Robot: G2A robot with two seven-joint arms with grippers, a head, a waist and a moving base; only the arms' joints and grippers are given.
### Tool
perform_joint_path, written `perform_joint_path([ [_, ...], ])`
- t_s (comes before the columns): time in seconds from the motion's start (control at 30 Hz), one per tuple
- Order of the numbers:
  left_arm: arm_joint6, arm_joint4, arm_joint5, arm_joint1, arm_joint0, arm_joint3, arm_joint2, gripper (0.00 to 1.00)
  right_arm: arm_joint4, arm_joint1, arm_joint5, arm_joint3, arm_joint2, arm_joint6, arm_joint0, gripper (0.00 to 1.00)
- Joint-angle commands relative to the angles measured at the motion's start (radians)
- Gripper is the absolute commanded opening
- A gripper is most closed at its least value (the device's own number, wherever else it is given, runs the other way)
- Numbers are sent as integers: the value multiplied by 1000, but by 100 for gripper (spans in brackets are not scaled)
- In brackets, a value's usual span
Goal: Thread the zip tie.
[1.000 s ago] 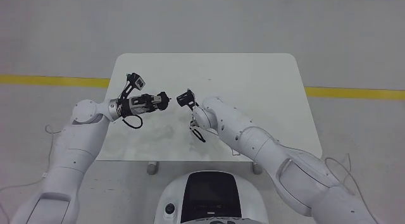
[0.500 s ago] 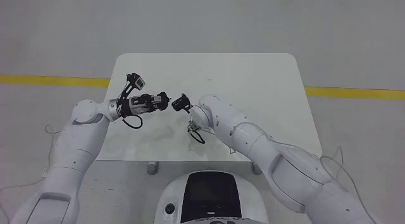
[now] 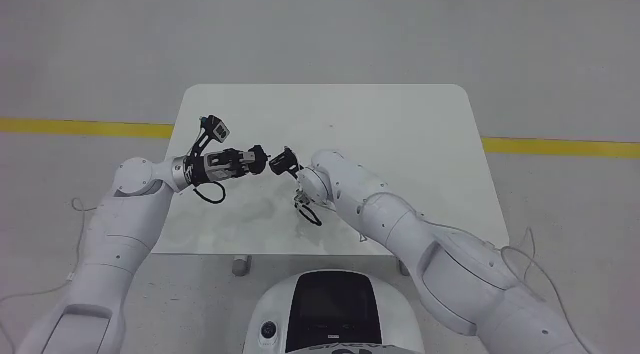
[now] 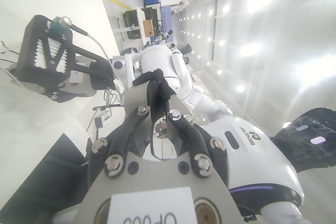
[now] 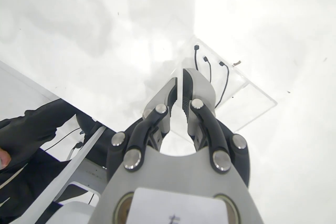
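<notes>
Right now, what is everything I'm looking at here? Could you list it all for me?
table: 1, white, under both arms
clear tray: 1, see-through, flat on the table
spare zip ties: 3, black, lying side by side on the clear tray
held zip tie: 1, black, pinched at the left gripper's fingertips, above the table
scrap: 1, brown, tiny, by the tray's edge
floor lines: 2, yellow, on the grey floor around the table
left gripper: 1, grey and black, shut on the held zip tie, facing the right gripper
right gripper: 1, grey and black, fingers a narrow gap apart, nothing seen between them
</notes>
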Motion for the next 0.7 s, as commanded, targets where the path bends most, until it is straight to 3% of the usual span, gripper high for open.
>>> perform_joint_path([
  [0.0, 0, 0, 0, 0, 0, 0, 0, 0, -17, -3, 16, 0, -3, -10, -2, 12],
  [0.67, 0, 0, 0, 0, 0, 0, 0, 0, -98, -34, 106, 28, 2, -6, -11, 13],
])
